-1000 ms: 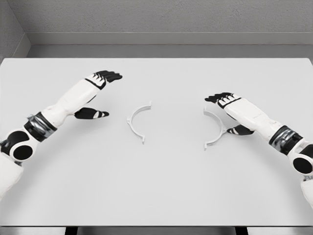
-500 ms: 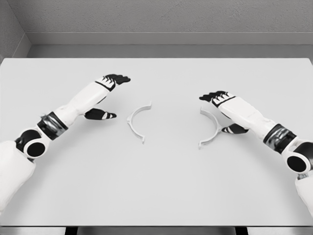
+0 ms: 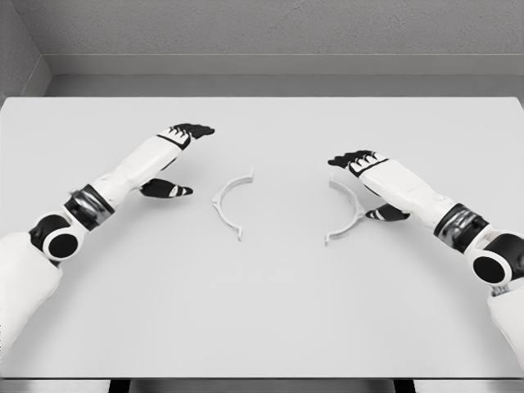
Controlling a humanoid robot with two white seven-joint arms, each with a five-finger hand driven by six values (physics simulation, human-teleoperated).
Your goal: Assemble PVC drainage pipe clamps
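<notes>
Two white plastic half-ring clamp pieces lie flat on the plain white counter (image 3: pixel 262 311), well apart from each other. The left white curved clamp half (image 3: pixel 228 203) sits just left of centre, its open side facing right. The right white curved clamp half (image 3: pixel 347 211) sits right of centre, open side facing left, so the two arcs face each other with a wide gap between.

Left hand (image 3: pixel 176 160), black fingers on a white arm, comes in from the lower left and sits left of the left clamp half, near it but not touching. Its fingers (image 3: pixel 195 129) are stretched out and its thumb (image 3: pixel 168 189) spread apart below; holding nothing.

Right hand (image 3: pixel 370 182) comes in from the lower right and is at the right clamp half, on the outer side of the arc. Its fingers (image 3: pixel 348 159) extend above the upper end of the arc, its thumb (image 3: pixel 386 214) just beside the arc's outer edge. Fingers open, not closed on the piece; cannot tell whether there is actual contact.

Grey wall (image 3: pixel 270 33) behind the counter.
</notes>
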